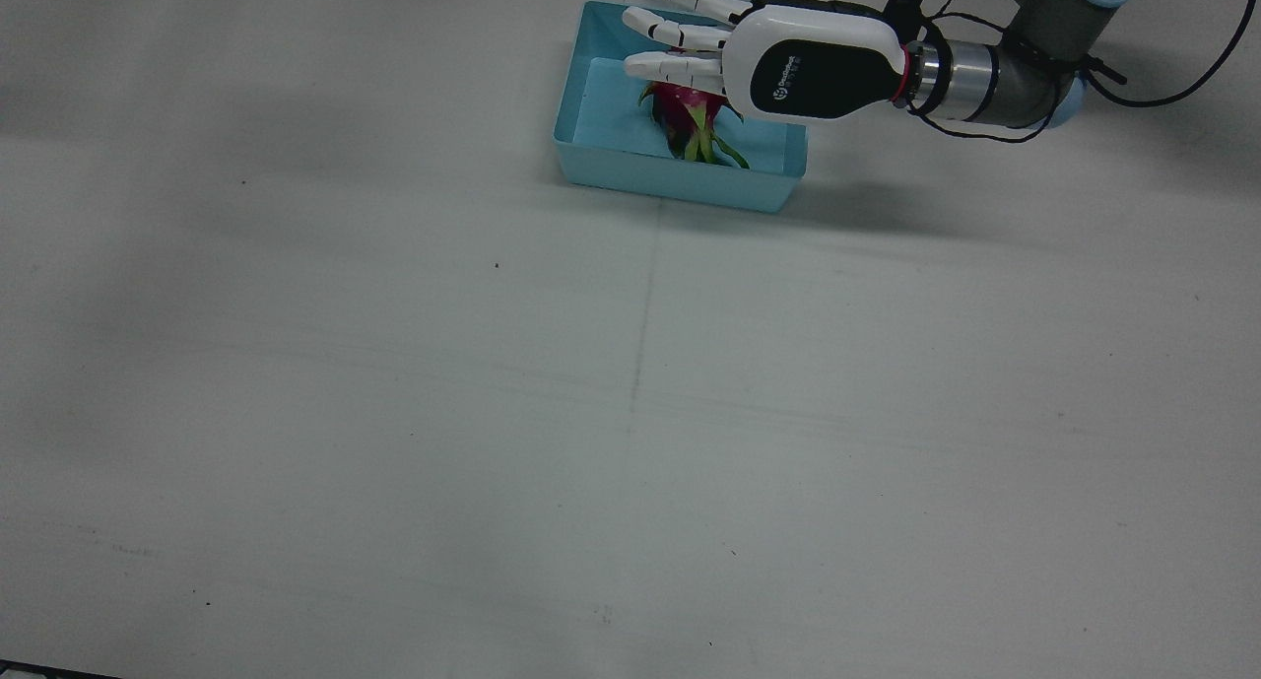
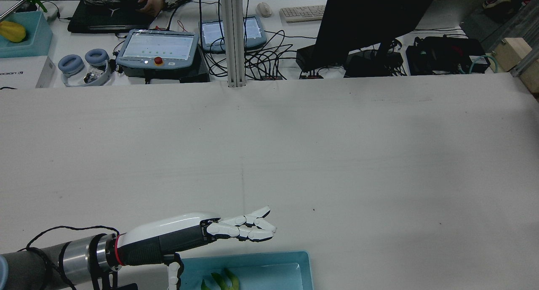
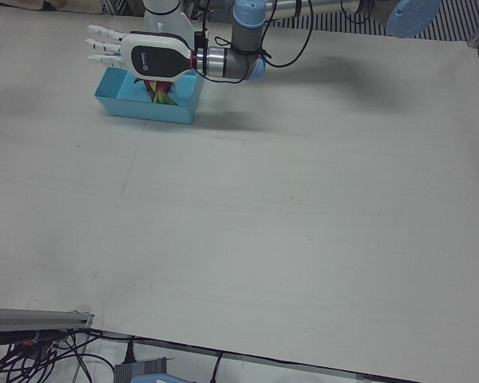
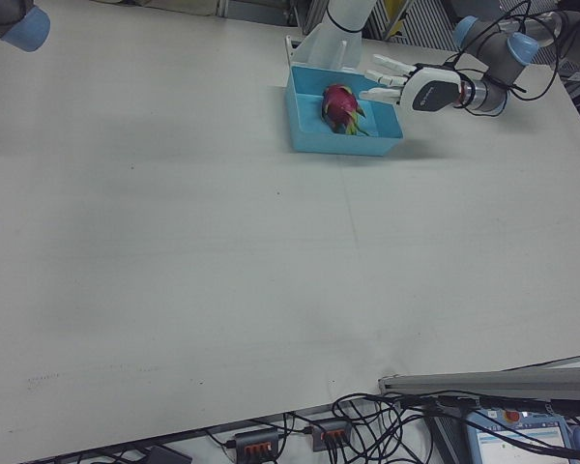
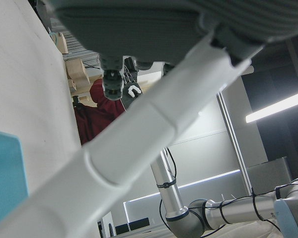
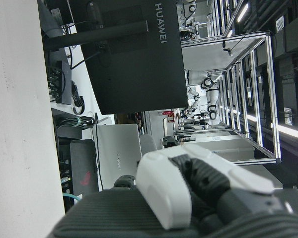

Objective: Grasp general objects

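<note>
So far nothing is grasped, by the look of it. Across the table [image 1: 630, 413], bare over most of its top, the only things in play sit at the robot's edge: a blue bin [image 1: 630, 181] and, inside it, a dragon fruit [image 1: 690, 117] lying on the bin floor with its green scales toward the near wall.

Over the bin hangs the left hand [image 1: 778, 63], palm down, its fingers [image 1: 680, 31] partly closed and holding nothing. In the right-front view the hand seems to be above and just beside the fruit, not touching it.

Only the right hand's own camera shows that hand, close and partly blurred, but it is spread open.

As a judgement, the task is at its start or between grasps: the fruit rests in the bin, and what is left is to lower the hand, close the fingers round the fruit and lift it out.
</note>
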Motion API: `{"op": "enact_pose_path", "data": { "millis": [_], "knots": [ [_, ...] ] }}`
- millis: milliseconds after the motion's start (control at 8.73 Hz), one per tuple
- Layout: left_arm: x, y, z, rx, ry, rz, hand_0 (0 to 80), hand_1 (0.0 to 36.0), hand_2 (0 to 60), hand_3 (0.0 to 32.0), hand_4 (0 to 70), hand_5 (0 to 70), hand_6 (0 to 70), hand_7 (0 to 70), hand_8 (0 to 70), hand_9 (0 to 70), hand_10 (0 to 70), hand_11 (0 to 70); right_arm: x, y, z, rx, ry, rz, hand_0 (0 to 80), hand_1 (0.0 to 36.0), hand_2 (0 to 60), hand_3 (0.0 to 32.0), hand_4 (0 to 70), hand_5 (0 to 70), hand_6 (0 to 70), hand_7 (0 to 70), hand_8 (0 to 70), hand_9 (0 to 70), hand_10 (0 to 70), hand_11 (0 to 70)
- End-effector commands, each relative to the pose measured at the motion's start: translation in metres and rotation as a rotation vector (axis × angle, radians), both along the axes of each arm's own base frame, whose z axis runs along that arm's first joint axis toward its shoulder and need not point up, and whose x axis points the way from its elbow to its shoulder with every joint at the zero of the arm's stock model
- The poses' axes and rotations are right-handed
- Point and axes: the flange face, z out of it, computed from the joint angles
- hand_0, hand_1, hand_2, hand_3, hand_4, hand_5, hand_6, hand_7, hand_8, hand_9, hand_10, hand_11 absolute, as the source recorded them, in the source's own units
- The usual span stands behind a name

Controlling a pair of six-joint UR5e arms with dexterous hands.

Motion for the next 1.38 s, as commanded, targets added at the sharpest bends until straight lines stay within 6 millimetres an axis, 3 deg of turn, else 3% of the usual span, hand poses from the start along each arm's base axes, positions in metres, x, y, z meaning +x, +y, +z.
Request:
{"op": "enact_pose_path", "data": {
  "millis": [0, 115, 229, 344, 573, 802, 1260],
  "knots": [
    [-0.036, -0.045, 0.009, -0.017, -0.026, -0.101, 80.0, 36.0, 60.0, 0.0, 0.0, 70.0, 0.6, 46.2, 0.0, 7.8, 0.0, 0.0, 0.0, 0.0, 0.0, 0.001, 0.0, 0.0, 0.0, 0.0, 0.0, 0.0, 0.0, 0.0, 0.0, 0.0, 0.0, 0.0, 0.0, 0.0],
    [-0.064, -0.067, 0.028, -0.039, -0.061, -0.162, 80.0, 36.0, 60.0, 0.0, 0.6, 70.0, 5.1, 51.9, 0.1, 8.9, 0.0, 0.1, 0.0, 0.0, 0.0, 0.001, 0.0, 0.001, 0.0, 0.0, 0.0, 0.0, 0.0, 0.0, 0.0, 0.0, 0.0, 0.0, 0.0, 0.0],
    [-0.094, -0.092, 0.041, -0.063, -0.095, -0.233, 80.0, 36.0, 60.0, 0.0, 9.0, 70.0, 14.4, 65.5, 1.8, 11.7, 0.0, 0.7, 0.0, 0.0, 0.0, 0.001, 0.0, 0.0, 0.0, 0.0, 0.0, 0.0, 0.0, 0.0, 0.0, 0.0, 0.0, 0.0, 0.0, 0.0],
    [-0.119, -0.115, 0.048, -0.08, -0.112, -0.296, 80.0, 36.0, 60.0, 0.0, 13.6, 70.0, 19.1, 70.0, 2.8, 13.5, 0.0, 0.5, 0.0, 0.0, 0.0, 0.001, 0.0, 0.0, 0.0, 0.0, 0.0, 0.0, 0.0, 0.0, 0.0, 0.0, 0.0, 0.0, 0.0, 0.0],
    [-0.162, -0.153, 0.071, -0.121, -0.153, -0.402, 80.0, 36.0, 60.0, 0.0, 21.3, 70.0, 23.1, 70.0, 3.6, 15.0, 0.0, 0.0, 0.0, 0.0, 0.0, 0.001, 0.0, 0.0, 0.0, 0.0, 0.0, 0.0, 0.0, 0.0, 0.0, 0.0, 0.0, 0.0, 0.0, 0.0],
    [-0.23, -0.195, 0.098, -0.172, -0.191, -0.542, 80.0, 36.0, 60.0, 0.0, 27.8, 70.0, 27.1, 70.0, 4.4, 16.2, 0.0, 0.0, 0.0, 0.0, 0.0, 0.001, 0.0, 0.0, 0.0, 0.0, 0.0, 0.0, 0.0, 0.0, 0.0, 0.0, 0.0, 0.0, 0.0, 0.0],
    [-0.342, -0.263, 0.211, -0.327, -0.301, -0.763, 80.0, 36.0, 60.0, 0.0, 42.0, 70.0, 38.8, 70.0, 6.7, 18.6, 0.0, 0.0, 0.0, 0.0, 0.0, 0.001, 0.0, 0.0, 0.0, 0.0, 0.0, 0.0, 0.0, 0.0, 0.0, 0.0, 0.0, 0.0, 0.0, 0.0]
  ]
}}
